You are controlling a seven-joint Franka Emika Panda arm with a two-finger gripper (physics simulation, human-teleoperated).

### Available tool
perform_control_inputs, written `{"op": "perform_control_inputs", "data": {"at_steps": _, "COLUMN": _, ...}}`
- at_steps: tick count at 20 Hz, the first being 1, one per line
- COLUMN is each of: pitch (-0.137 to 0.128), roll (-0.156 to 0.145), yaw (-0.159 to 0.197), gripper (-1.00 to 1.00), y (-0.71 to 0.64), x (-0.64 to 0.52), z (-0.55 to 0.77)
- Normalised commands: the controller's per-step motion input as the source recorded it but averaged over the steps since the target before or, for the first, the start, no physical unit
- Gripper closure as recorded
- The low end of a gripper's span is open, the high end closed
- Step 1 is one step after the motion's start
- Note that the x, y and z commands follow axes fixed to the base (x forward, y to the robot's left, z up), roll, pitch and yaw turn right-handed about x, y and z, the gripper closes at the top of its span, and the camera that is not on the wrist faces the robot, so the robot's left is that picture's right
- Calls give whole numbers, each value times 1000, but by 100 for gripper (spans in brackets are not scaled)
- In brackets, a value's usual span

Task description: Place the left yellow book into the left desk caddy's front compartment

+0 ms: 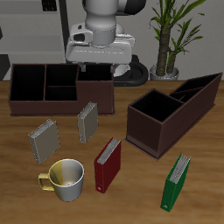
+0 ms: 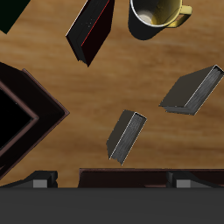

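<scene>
Wooden tabletop point(image 1: 131, 197), with a potted plant point(image 1: 171, 35) behind the far edge. The gripper point(image 1: 99, 63) hangs high over the wide three-section box point(image 1: 61, 87), well above everything. In the wrist view only two finger stubs show, set far apart with nothing between them, so I read the jaws as spread and empty.

The right yellow book point(image 1: 87, 122) stands on edge almost directly below the gripper, a little out from it toward the mug point(image 1: 68, 178). Its look-alike, the left yellow book point(image 1: 44, 138), stands farther off to one side. The left desk caddy point(image 1: 175, 109) is the wide box under the gripper; the other caddy lies well away on the opposite side. That other caddy's back compartment point(image 1: 197, 94), the long section with sloping walls, looks empty.

Handling judgement:
- The book is thin, rigid and probably light.
- The cover looks matt and should not be slippery.
- It is upright on a narrow edge, so a sideways nudge could tip it.
- Best hold is across the two covers near the top edge, with the jaws aligned to the book's slant as seen in the wrist view point(image 2: 127, 136).

Hard to make out:
- The fingertips are hidden by the hand body in the exterior view and cut off in the wrist view.
- The other caddy shows only as a corner point(image 2: 22, 114) from the wrist.
- The red book point(image 2: 92, 31) is cropped there.
- The compartment floor is in shadow.
</scene>
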Motion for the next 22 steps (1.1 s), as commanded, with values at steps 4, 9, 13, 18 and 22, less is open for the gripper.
{"op": "perform_control_inputs", "data": {"at_steps": 4, "pitch": -16, "roll": 80, "yaw": -29, "gripper": -100, "y": -151, "x": -42, "z": -147}}
{"op": "perform_control_inputs", "data": {"at_steps": 9, "pitch": -10, "roll": 47, "yaw": -10, "gripper": -100, "y": -260, "x": 14, "z": -211}}
{"op": "perform_control_inputs", "data": {"at_steps": 13, "pitch": -16, "roll": -18, "yaw": -43, "gripper": -100, "y": -229, "x": 28, "z": -207}}
{"op": "perform_control_inputs", "data": {"at_steps": 18, "pitch": -37, "roll": -27, "yaw": -39, "gripper": -100, "y": -177, "x": 26, "z": -245}}
{"op": "perform_control_inputs", "data": {"at_steps": 22, "pitch": -27, "roll": -20, "yaw": -70, "gripper": -100, "y": -83, "x": 54, "z": -344}}
